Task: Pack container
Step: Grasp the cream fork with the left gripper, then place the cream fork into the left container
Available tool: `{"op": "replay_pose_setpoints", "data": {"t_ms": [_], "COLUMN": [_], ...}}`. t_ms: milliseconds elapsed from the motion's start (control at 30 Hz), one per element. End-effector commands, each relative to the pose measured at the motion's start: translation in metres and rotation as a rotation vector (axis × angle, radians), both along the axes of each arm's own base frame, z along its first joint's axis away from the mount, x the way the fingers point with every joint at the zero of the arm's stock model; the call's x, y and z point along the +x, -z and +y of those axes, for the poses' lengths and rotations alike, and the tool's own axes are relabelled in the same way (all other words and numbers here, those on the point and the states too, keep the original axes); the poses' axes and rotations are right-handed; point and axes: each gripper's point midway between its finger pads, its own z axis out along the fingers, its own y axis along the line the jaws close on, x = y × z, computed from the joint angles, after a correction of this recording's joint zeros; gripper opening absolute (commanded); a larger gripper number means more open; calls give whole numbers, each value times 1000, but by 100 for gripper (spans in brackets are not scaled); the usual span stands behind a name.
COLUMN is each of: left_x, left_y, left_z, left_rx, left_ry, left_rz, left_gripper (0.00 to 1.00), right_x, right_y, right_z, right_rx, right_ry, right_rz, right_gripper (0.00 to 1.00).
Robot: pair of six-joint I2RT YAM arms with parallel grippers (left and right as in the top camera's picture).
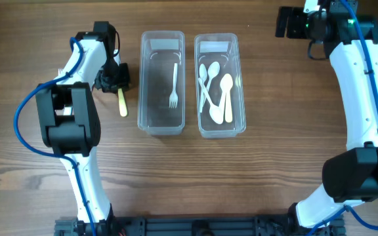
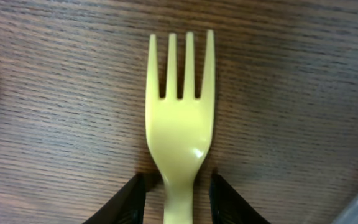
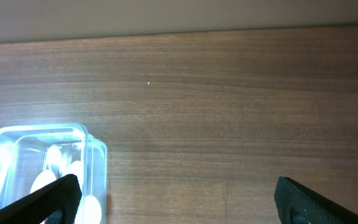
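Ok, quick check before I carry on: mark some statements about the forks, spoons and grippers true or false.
1. The yellow fork lies on the table, outside both containers. True.
2. The left container holds spoons. False: it holds one white fork; the spoons are in the right container.
3. The left gripper straddles the yellow fork's neck. True.
4. The right gripper holds a spoon. False: it is open and empty.

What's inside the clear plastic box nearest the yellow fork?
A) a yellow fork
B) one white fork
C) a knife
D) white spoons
B: the overhead view shows a single white plastic fork in that clear plastic box; the white plastic spoons lie in the neighbouring box, and the yellow plastic fork lies outside on the wooden table.
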Motion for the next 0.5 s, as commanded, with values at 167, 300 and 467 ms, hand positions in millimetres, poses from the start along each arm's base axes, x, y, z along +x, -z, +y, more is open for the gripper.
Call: {"op": "replay_pose_setpoints", "data": {"t_ms": [167, 300, 467], "left_x": [-24, -10, 21], "left_y": [17, -13, -95], "left_z": [-3, -1, -3], "left_rx": [-15, -11, -14], "left_ry": [16, 15, 6], "left_rz": [76, 2, -203], "left_gripper": [4, 4, 4], "right_x": [0, 0, 0], "right_y": [-14, -14, -14], "right_z": [0, 0, 0], "right_rx": [-13, -13, -13], "right_ry": [-4, -4, -4], "right_rz": [-33, -33, -33], "right_gripper": [100, 100, 100]}}
